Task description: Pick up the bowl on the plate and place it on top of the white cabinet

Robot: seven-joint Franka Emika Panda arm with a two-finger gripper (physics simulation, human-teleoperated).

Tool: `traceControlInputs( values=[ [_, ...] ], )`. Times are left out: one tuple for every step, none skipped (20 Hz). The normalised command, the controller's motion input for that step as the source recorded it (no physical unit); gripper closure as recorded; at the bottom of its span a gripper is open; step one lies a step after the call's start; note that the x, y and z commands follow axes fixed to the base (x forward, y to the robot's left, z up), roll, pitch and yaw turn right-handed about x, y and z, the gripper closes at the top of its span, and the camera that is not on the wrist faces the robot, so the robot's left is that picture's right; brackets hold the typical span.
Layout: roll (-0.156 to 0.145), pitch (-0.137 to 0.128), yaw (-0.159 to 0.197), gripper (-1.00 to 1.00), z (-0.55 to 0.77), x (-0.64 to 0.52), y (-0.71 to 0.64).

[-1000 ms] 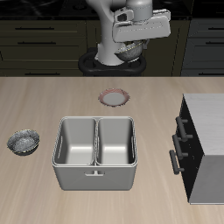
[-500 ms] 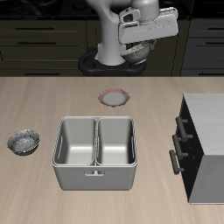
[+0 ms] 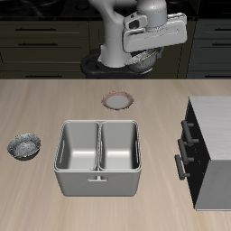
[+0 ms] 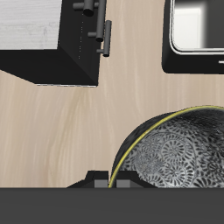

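Bowl (image 3: pixel 142 60), small, round, shallow, dark grey with white speckled pattern, glossy: exterior view shows it lifted clear of the table, hanging under the two-finger gripper (image 3: pixel 143 56) high above the table's back edge. Against the two earlier exterior pictures, gripper and bowl have shifted sideways, step by step, toward the side where the large boxy white cabinet (image 3: pixel 217 149) with its pale top and dark bar-handled front stands. Height looks about unchanged. Judgement: carry stage under way, pick-up done, placing not yet begun; the bowl is well apart from the cabinet top and farther back than it.

Small flat round plate (image 3: pixel 118 100), pale centre, reddish-pink patterned rim: bare on the table, behind the grey two-compartment metal basin (image 3: pixel 97 157). Second speckled bowl (image 3: pixel 24 145), a look-alike: on the table beside the basin, on the side away from the cabinet, untouched.

Wrist view: speckled bowl (image 4: pixel 179 150) fills the near field, its rim pressed close against the gripper body, so the claw reads as closed on the rim, with the fingertips themselves visible on either side of it. Below lie the light wooden table (image 4: pixel 70 131), the white cabinet (image 4: pixel 44 39) with its handles, and a corner of the metal basin (image 4: pixel 197 35).
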Motion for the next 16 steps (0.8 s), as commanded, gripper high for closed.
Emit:
traceControlInputs(
  values=[
    [0.033, -0.028, 0.054, 1.00, 0.08, 0.33, 0.25],
    [0.001, -0.030, 0.078, 1.00, -0.01, 0.37, 0.25],
    [-0.008, 0.028, 0.041, 1.00, -0.07, 0.41, 0.24],
    [0.021, 0.035, 0.015, 1.00, -0.07, 0.47, 0.37],
    [0.010, -0.019, 0.050, 1.00, -0.01, 0.14, 0.13],
    [-0.004, 0.016, -0.003, 1.00, 0.00, 0.34, 0.32],
    [0.042, -0.002, 0.028, 1.00, 0.08, 0.35, 0.47],
    [0.008, -0.031, 0.035, 1.00, 0.12, 0.14, 0.23],
    [-0.001, -0.039, 0.028, 1.00, 0.16, 0.22, 0.31],
    [-0.054, -0.036, 0.027, 1.00, 0.16, 0.25, 0.17],
    [-0.021, -0.023, 0.036, 1.00, 0.16, 0.30, 0.14],
    [-0.063, 0.015, -0.012, 1.00, 0.14, 0.30, 0.01],
    [-0.034, -0.021, 0.028, 1.00, 0.15, 0.33, 0.06],
    [-0.107, -0.005, 0.063, 1.00, 0.20, 0.61, 0.18],
    [0.000, 0.000, 0.000, 1.00, 0.01, -0.07, -0.07],
    [0.003, 0.005, -0.020, 1.00, 0.09, 0.25, 0.19]
  ],
)
